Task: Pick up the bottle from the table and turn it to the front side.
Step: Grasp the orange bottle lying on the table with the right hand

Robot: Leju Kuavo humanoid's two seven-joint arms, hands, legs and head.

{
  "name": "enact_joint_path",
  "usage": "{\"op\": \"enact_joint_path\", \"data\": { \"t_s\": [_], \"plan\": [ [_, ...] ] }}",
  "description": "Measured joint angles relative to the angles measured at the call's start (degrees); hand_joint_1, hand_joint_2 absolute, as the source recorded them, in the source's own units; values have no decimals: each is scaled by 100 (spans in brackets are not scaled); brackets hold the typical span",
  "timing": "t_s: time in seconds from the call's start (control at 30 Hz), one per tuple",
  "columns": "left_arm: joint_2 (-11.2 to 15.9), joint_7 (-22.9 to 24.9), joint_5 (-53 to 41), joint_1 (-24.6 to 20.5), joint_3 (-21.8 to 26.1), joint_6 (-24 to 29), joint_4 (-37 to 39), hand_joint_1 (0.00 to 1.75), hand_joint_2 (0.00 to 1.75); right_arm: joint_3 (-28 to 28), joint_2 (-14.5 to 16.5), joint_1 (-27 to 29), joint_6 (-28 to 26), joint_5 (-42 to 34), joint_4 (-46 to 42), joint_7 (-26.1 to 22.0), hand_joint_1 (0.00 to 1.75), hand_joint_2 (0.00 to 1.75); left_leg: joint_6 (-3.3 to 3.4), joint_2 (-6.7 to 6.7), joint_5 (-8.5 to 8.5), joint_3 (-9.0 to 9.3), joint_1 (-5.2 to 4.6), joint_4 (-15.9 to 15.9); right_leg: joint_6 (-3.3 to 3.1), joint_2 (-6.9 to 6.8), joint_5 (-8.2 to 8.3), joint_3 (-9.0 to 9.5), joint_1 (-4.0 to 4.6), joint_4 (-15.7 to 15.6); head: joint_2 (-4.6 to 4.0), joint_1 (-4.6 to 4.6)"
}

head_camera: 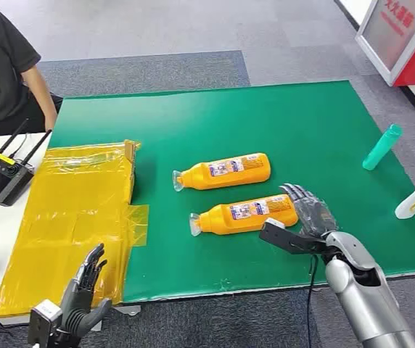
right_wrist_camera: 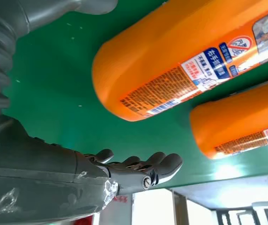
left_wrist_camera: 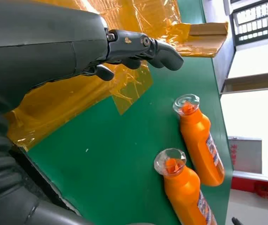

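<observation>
Near bottle (head_camera: 244, 215): orange, lying on its side on the green mat (head_camera: 326, 138), clear cap toward the yellow plastic sheet (head_camera: 68, 217).
Far bottle (head_camera: 223, 172): lying parallel, just beyond.
Right hand (head_camera: 304, 217): fingers spread, empty, just beside the near bottle's base.
Left hand (head_camera: 85, 286): fingers apart, empty, over the yellow sheet's edge.

Mat (head_camera: 315, 130) on table: two bottles lie at its centre, near bottle (head_camera: 246, 214) just before far bottle (head_camera: 224, 172); plastic sheet (head_camera: 74, 217) overlaps the mat's left edge.
</observation>
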Motion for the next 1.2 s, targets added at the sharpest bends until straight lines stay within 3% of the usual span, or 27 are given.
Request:
{"op": "enact_joint_path", "data": {
  "t_s": [0.67,0.8,1.07,1.2],
  "plan": [
    [142,0,119,-141,-99,211,221,0,175,980,80,-1433,427,-156,2168,-13,0,175,2,-1,5,-2,-1,1,5,0,5,0,0,1,0,-2],
    [164,0,372,-255,-202,361,244,0,175,1241,85,-1885,755,-132,2555,21,170,175,7,-1,10,-2,-1,1,8,-1,8,-1,-1,1,0,-2],
    [196,0,447,-324,-262,407,280,0,175,1378,85,-2078,918,-163,2723,2,175,175,6,-1,11,-1,-1,1,7,0,10,-1,-1,1,0,-3],
    [288,2,474,-302,-361,543,338,0,175,1590,-9,-2083,743,-357,2779,-174,175,175,7,-1,9,-1,-1,2,8,-2,8,0,-1,0,0,-1]
  ]
}}
